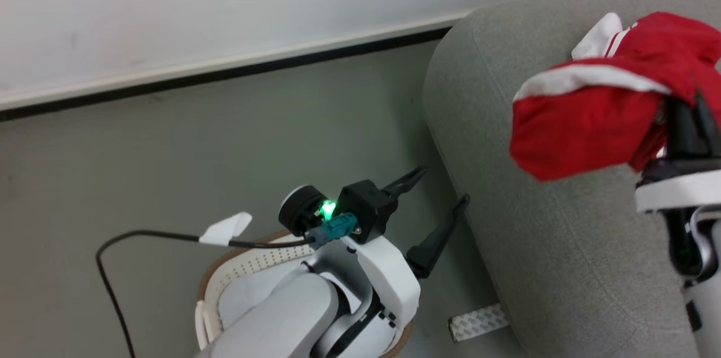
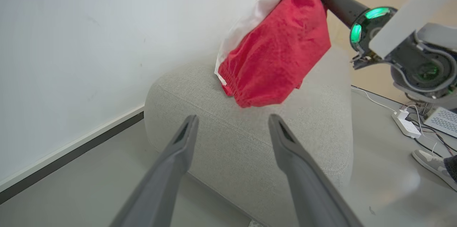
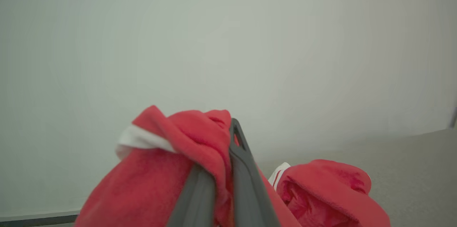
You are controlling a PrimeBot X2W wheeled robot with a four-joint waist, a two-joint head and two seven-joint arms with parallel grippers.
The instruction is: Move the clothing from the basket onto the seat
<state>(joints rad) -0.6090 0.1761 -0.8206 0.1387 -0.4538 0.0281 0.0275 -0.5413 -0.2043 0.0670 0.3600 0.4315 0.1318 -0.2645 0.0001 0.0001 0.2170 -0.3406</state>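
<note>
We take the seat (image 1: 563, 206) first. The basket (image 1: 253, 262) stands on the floor just beside the seat's end. Above the seat hangs the clothing (image 1: 591, 121), pinched tight in our right gripper (image 3: 230, 137). Our left gripper (image 1: 444, 183) hovers beside the seat, its 2 fingers spread wide, holding nothing.

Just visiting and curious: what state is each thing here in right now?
Bright red, white-trimmed fabric garment: gripped, dangling over the light grey fabric sofa.
Right gripper: shut on that garment.
Second red garment: lying on the sofa.
Left gripper: open, empty.
Cream perforated plastic basket, brown rim: upright on floor, partly hidden.
</note>
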